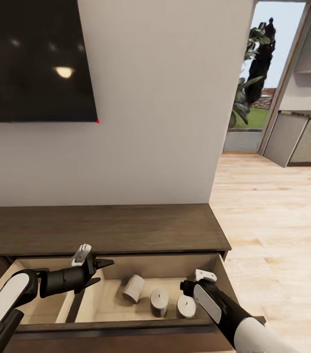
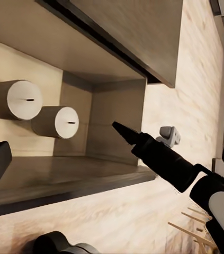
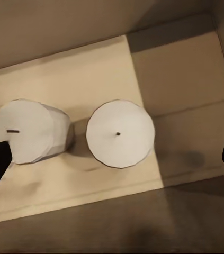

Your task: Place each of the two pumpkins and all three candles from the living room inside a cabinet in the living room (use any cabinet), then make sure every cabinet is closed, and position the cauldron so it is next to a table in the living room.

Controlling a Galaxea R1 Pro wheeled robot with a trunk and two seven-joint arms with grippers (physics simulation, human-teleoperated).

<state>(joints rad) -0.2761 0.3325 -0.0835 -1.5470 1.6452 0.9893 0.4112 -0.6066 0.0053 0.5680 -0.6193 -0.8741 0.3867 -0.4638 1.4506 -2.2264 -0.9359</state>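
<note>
The dark-brown cabinet (image 1: 101, 228) has its top drawer (image 1: 111, 326) pulled out. Three pale candles lie in the drawer's right part: one tipped over (image 1: 134, 288) and two upright (image 1: 159, 300) (image 1: 186, 306). My right gripper (image 3: 113, 161) is open just above the rightmost candle (image 3: 119, 133), touching nothing; its neighbour (image 3: 29, 129) stands beside it. My left gripper (image 1: 100, 272) is open and empty over the drawer's left half, near the divider. The left wrist view shows two candles (image 2: 16, 99) (image 2: 59, 121) and a right fingertip (image 2: 123, 132). The pumpkins and the cauldron are out of view.
A black wall TV (image 1: 33, 59) hangs above the cabinet. A wooden divider (image 1: 72, 306) splits the drawer. To the right lies light plank floor (image 1: 273, 220), with a doorway to a garden (image 1: 253, 83) and grey kitchen units (image 1: 302, 139) beyond.
</note>
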